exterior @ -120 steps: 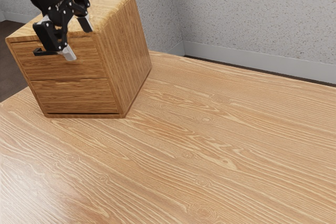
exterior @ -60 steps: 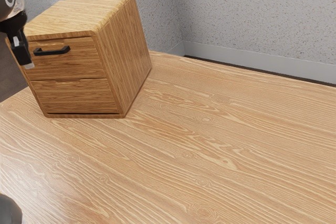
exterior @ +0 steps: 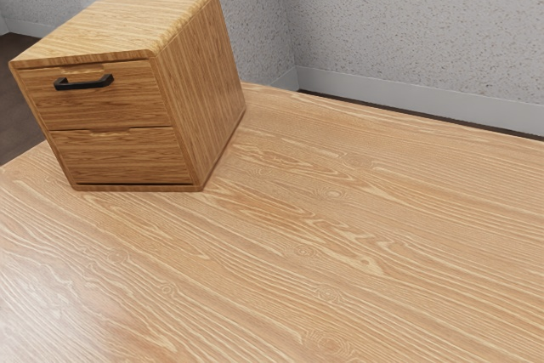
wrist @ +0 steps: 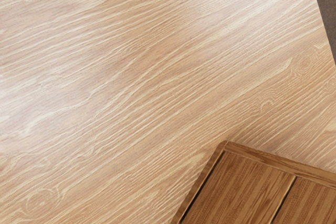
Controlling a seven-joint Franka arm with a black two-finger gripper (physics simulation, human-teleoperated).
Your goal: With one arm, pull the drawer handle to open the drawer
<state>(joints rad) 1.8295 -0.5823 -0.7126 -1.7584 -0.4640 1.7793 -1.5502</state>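
Note:
A small wooden cabinet (exterior: pixel 191 74) stands on the table at the exterior view's upper left. Its top drawer (exterior: pixel 110 104) carries a black bar handle (exterior: pixel 83 83), and the drawer front sits flush with the cabinet face. A second drawer (exterior: pixel 119 155) lies below it, also flush. Nothing touches the handle. In the wrist view a corner of the wooden cabinet (wrist: pixel 262 187) appears below my hand, with bare tabletop beside it.
The wood-grain table (exterior: pixel 340 235) stretches wide to the right of and in front of the cabinet. A grey speckled wall with a pale baseboard (exterior: pixel 425 95) runs behind it. Dark floor (exterior: pixel 13 116) shows past the table's left edge.
My arm has drawn away from the handle toward the exterior view's left and left that picture. The drawer front stands where it was.

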